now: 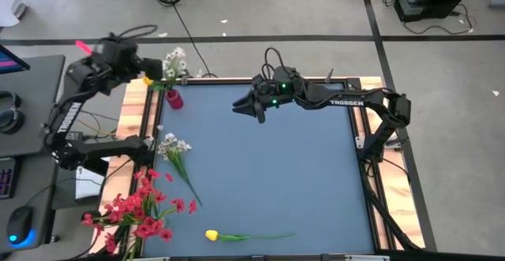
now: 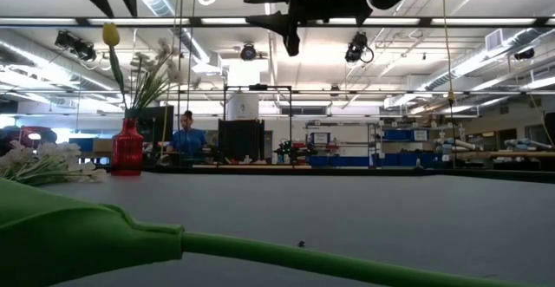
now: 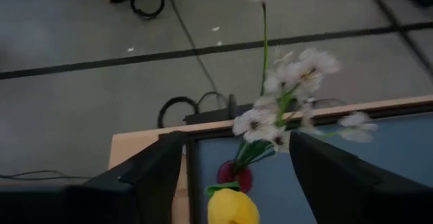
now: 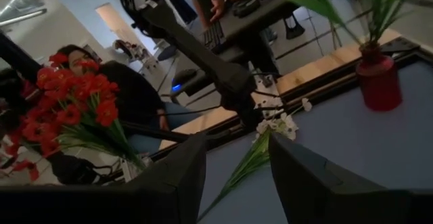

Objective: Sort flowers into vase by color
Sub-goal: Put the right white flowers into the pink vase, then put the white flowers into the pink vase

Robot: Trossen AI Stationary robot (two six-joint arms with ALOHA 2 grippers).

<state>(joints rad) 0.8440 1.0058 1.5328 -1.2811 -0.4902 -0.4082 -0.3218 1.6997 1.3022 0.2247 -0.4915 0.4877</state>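
The small red vase (image 1: 173, 98) stands at the table's far left corner and holds a white blossom spray (image 3: 291, 82) and a yellow tulip (image 3: 232, 207). My left gripper (image 1: 147, 68) hovers open above and just left of the vase, which shows between its fingers (image 3: 237, 143) with nothing touching. My right gripper (image 1: 257, 109) hangs open high over the table's far middle, empty (image 4: 237, 146). On the table lie a white spray (image 1: 175, 146) and a yellow tulip (image 1: 211, 235).
The red bunch stands upright at the table's near left edge. The loose tulip's green stem (image 2: 260, 254) runs along the near edge. A desk with a keyboard and mouse (image 1: 20, 233) stands left of the table. A person (image 2: 186, 138) sits far behind the table.
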